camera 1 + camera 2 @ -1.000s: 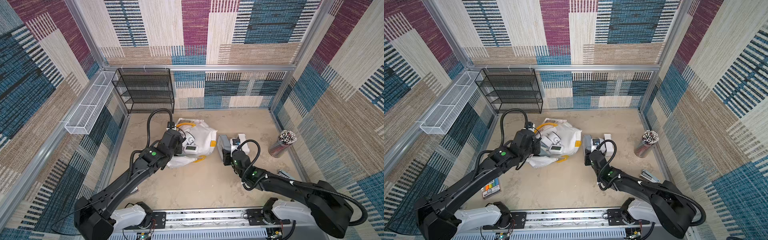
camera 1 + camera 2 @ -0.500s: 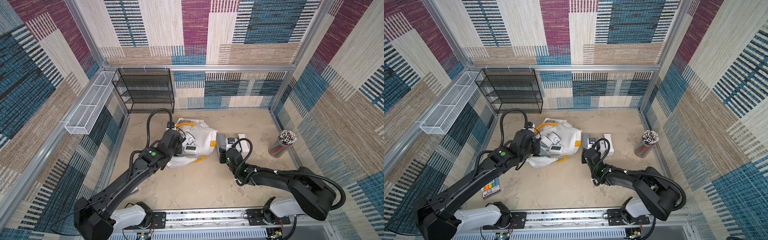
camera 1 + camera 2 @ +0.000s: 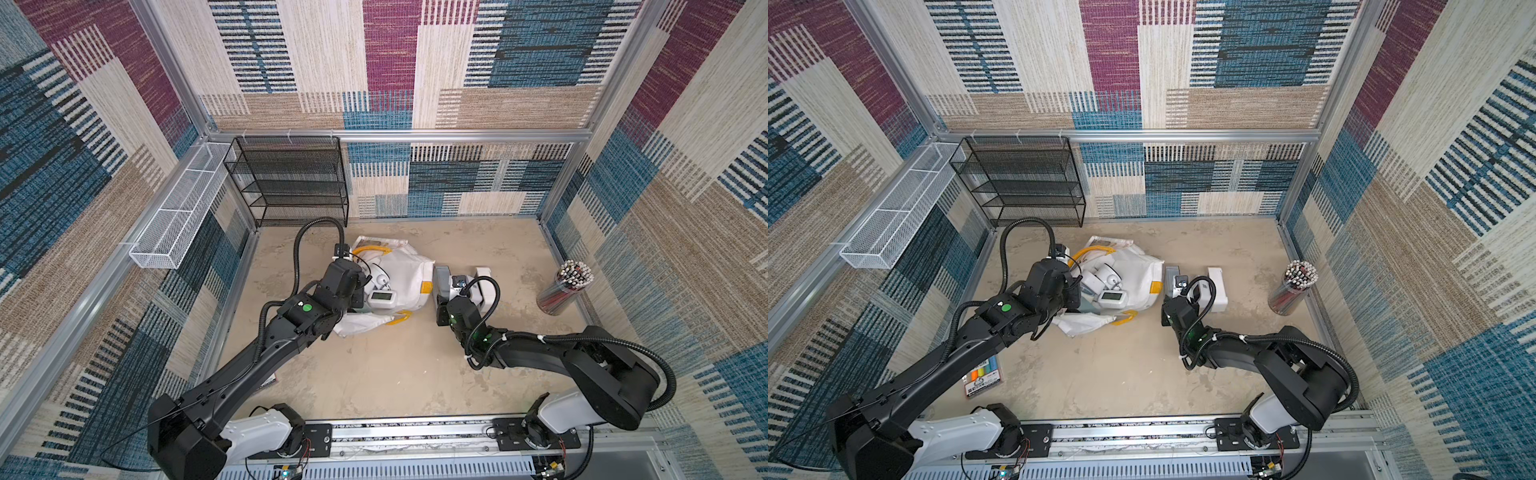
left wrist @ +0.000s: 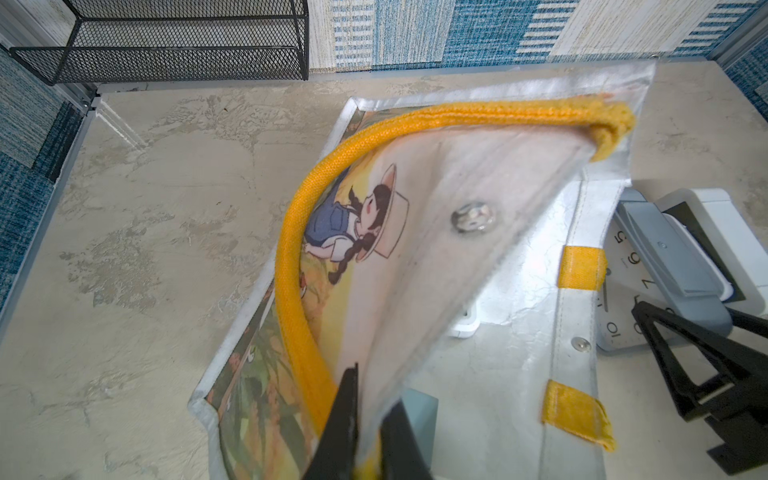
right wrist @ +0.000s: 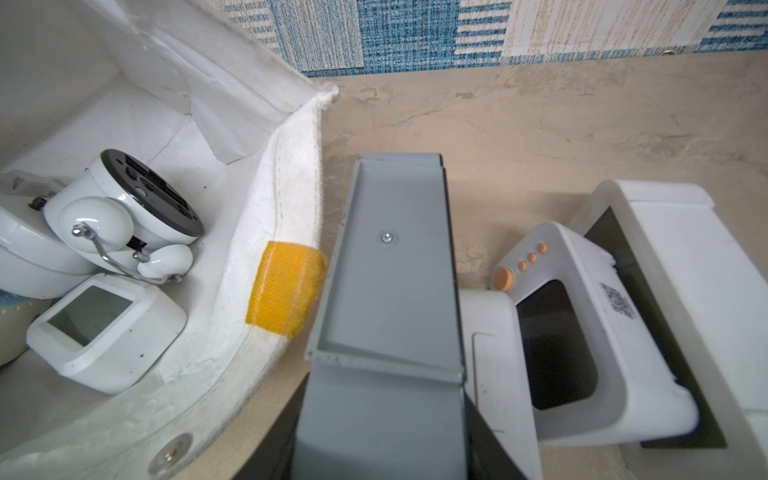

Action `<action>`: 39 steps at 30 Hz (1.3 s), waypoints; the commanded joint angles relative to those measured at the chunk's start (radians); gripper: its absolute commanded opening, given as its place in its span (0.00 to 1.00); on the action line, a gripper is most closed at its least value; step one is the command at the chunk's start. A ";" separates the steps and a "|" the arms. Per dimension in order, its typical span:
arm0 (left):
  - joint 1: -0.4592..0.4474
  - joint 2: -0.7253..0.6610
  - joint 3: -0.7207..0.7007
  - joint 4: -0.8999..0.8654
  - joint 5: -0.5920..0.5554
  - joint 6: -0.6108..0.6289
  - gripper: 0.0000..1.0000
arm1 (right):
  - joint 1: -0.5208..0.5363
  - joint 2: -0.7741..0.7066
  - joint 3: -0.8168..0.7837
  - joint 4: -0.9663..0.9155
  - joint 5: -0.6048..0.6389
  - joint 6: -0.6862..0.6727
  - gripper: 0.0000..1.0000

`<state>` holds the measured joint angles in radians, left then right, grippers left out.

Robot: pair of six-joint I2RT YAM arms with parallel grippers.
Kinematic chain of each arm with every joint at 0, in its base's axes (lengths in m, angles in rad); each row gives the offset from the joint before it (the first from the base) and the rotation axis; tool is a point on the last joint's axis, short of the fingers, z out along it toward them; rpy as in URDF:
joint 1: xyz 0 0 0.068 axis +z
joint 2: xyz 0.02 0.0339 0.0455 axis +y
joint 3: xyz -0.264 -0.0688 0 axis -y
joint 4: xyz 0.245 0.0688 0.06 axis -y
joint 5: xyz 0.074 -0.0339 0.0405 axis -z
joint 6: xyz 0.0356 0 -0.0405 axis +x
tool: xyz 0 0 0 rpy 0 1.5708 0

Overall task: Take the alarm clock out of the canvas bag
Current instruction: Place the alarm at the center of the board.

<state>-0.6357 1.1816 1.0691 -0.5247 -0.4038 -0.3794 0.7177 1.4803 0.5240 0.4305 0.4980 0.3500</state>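
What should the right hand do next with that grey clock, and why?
Probably ease the grey alarm clock down onto the table and let go. The right hand grips it already outside the canvas bag, beside a white clock, while the left hand pinches the bag's rim.

Grey flat box [image 5: 395, 266] beside canvas bag [image 5: 286, 174] rim, twin-bell clock [image 5: 124, 216] inside

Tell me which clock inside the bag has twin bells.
The round white alarm clock, lying tipped in the canvas bag with its black back showing. The square white digital clock beside it has a screen and no bells.
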 commanded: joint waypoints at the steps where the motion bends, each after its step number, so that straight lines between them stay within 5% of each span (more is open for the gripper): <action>1: 0.001 -0.004 -0.001 -0.017 -0.008 0.005 0.00 | -0.002 0.008 0.007 -0.032 -0.001 0.017 0.38; 22: 0.001 -0.008 -0.006 -0.018 -0.009 0.008 0.00 | -0.003 -0.006 0.014 -0.062 0.004 0.023 0.60; 39: 0.001 -0.022 -0.026 -0.003 -0.009 0.008 0.00 | 0.020 -0.196 0.048 -0.086 -0.098 0.040 0.72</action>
<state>-0.6357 1.1641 1.0477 -0.5198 -0.4038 -0.3794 0.7277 1.3083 0.5613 0.3302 0.4419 0.3668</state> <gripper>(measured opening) 0.101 0.721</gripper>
